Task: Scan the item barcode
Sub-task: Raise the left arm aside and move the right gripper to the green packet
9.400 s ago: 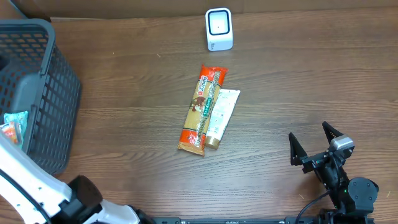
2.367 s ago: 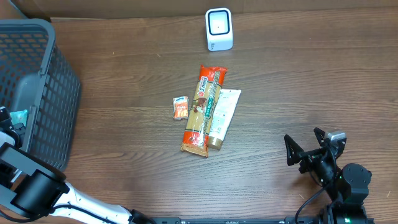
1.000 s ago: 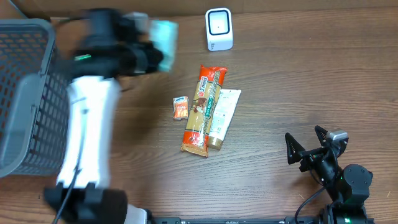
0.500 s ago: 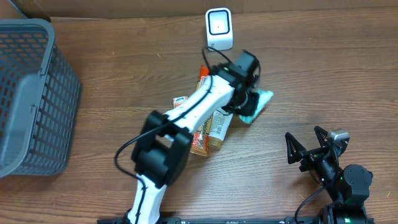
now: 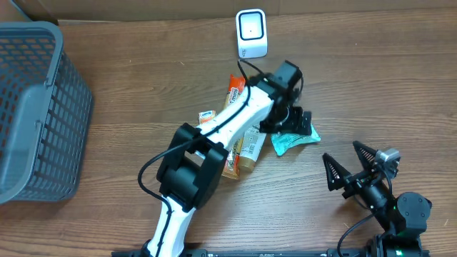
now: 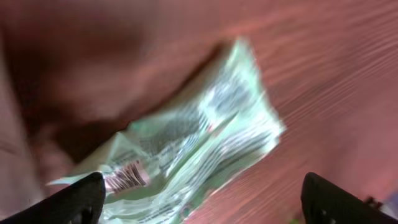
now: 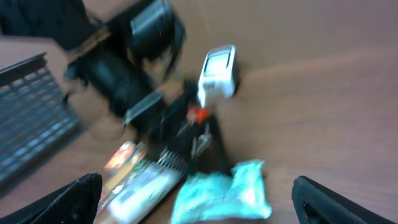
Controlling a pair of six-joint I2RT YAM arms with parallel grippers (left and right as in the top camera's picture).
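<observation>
- Now the left end effector (image 5: 289, 121) hangs over the middle of the table (image 5: 371, 78) with its fingers spread wide and nothing between them. Half a second ago it was clamped on the green packet.
- That green packet (image 5: 294, 140) lies flat on the table just right of the white tube (image 5: 250, 148), directly under the left end effector.
- A second ago the left arm was swinging it over from the grey basket (image 5: 43, 107) at the far left, so we judge the fetch finished.
- From the left wrist we see a barcode (image 6: 127, 176) near one end of the packet, facing up.
- The white scanner (image 5: 251, 33) stands at the far edge, well apart from the packet, so we judge the scan itself not yet done.
- Our right end effector (image 5: 348, 165) waits near the right corner as before, fully open and empty, pointing toward the packet.
- We judge that the packet must next be picked up again and its barcode turned to the scanner window.
</observation>
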